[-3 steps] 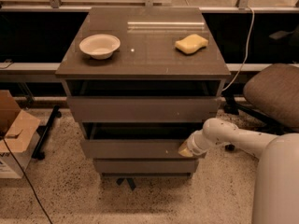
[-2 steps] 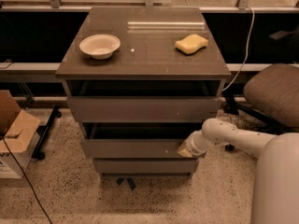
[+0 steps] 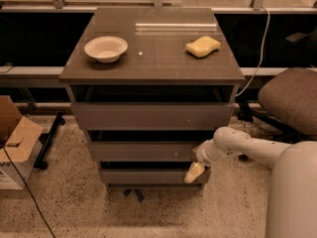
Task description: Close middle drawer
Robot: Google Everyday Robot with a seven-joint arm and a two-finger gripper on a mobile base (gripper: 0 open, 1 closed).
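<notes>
Grey cabinet (image 3: pixel 158 58) on speckled floor (image 3: pixel 74 202). Its middle drawer (image 3: pixel 143 151) front runs L-R, just up-left of your gripper (image 3: pixel 194 172). Gripper open or closed: cannot tell.

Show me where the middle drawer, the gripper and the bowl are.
middle drawer (image 3: pixel 143 151), camera view, front panel.
gripper (image 3: pixel 193 173), camera view, its tip, just below the drawer's right end.
bowl (image 3: pixel 105 48), camera view, its inside.

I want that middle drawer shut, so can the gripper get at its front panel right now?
Probably yes. The gripper hangs at the right end of the cabinet, just below the front of the middle drawer. Nothing stands between them, and the panel faces out uncovered.
</notes>
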